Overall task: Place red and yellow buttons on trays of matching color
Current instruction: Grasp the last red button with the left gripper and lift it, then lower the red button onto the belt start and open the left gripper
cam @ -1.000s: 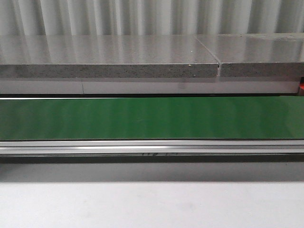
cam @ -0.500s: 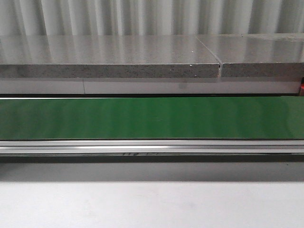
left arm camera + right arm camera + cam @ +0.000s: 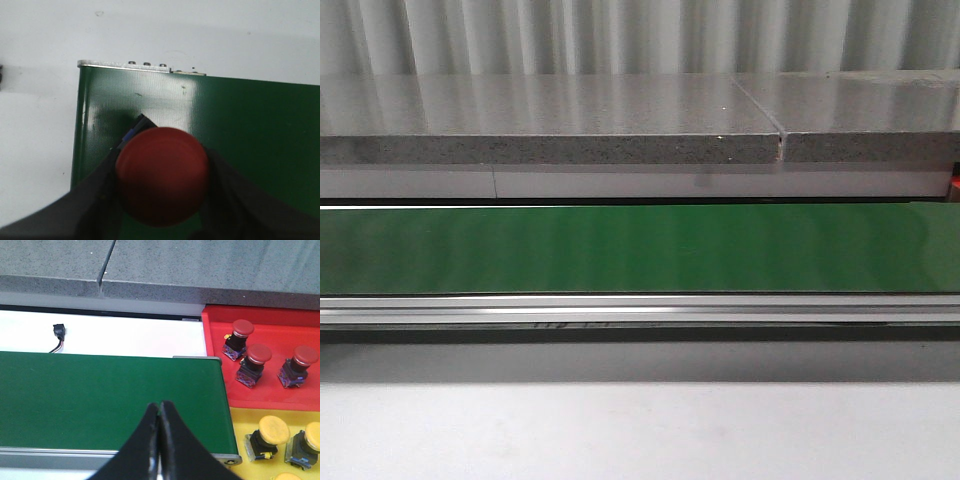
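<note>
Left gripper (image 3: 162, 200) fingers clamped on red round-capped push button (image 3: 162, 175), centre-bottom of left wrist view, above green conveyor belt (image 3: 250, 130). Right gripper (image 3: 159, 440) fingers pressed together, empty. Red plastic tray (image 3: 265, 325), upper right, holds three red buttons; yellow plastic tray (image 3: 240, 422) below holds yellow ones. Held button not yet placed.

Left end effector (image 3: 162, 185) clamped on red button (image 3: 162, 175), right end effector (image 3: 160, 415) fingertips pressed together

Green conveyor belt (image 3: 640, 248) — grey stone slab (image 3: 550, 120) behind it.
</note>
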